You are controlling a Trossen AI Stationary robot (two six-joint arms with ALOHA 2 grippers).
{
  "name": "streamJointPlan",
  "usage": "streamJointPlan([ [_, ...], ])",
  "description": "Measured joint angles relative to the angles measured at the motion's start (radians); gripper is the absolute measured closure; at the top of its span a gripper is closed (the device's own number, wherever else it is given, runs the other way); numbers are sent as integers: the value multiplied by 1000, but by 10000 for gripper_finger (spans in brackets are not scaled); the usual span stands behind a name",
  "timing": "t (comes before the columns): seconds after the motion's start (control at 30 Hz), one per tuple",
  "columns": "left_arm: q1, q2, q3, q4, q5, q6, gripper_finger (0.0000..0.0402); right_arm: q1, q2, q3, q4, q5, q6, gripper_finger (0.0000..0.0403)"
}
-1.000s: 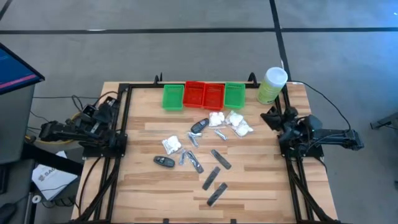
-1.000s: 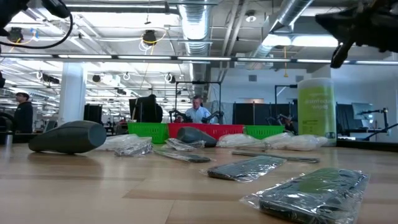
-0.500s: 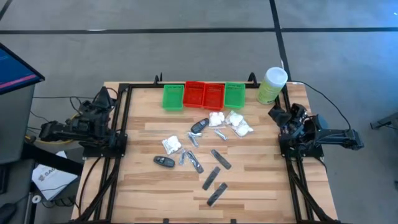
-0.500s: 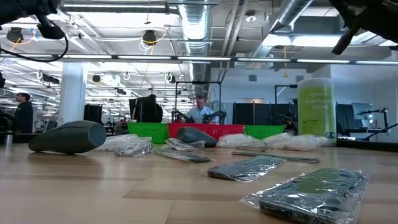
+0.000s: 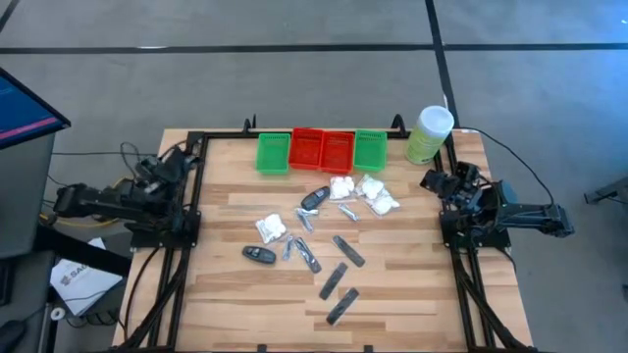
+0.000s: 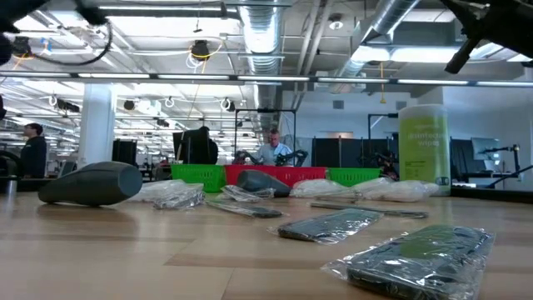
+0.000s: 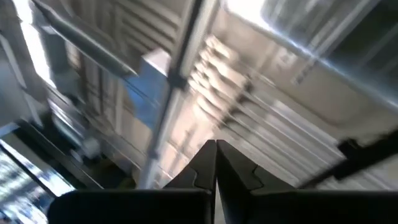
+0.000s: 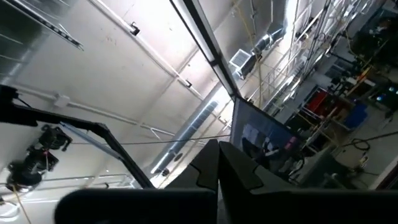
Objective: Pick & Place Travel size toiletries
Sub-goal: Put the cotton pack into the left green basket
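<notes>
The toiletries lie loose in the middle of the table: white soft packets point(image 5: 343, 186) point(image 5: 270, 228), black oval pieces point(image 5: 314, 199) point(image 5: 260, 253), small silvery tubes point(image 5: 345, 211) and dark grey flat bars point(image 5: 348, 250) point(image 5: 334, 280) in clear wrap. My left gripper point(image 5: 183, 157) hovers at the table's left edge and my right gripper point(image 5: 439, 179) at its right edge, both far from the items. Each wrist view looks up at the ceiling past shut fingers: left gripper point(image 7: 216, 144), right gripper point(image 8: 219, 144).
Two green trays point(image 5: 273, 153) point(image 5: 370, 149) and two red trays point(image 5: 322, 149) stand in a row at the far edge. A pale green canister with a white lid point(image 5: 429, 134) stands at the far right corner, close to my right arm. Bare wood shows near the front edge point(image 5: 235, 304).
Both arms have swung about at their side edges without touching anything. My right gripper has drawn back toward the right edge and tipped upward. My left gripper has risen, then swung toward the table. No toiletry has moved.
</notes>
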Motion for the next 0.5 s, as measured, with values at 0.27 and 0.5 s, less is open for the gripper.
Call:
streamJointPlan([
  [0.27,0,408,284,-4,163,-31,399,0,14,161,6,-1,-126,403],
  [0.5,1,609,471,-21,266,-26,399,0,153,368,-141,-85,-188,403],
])
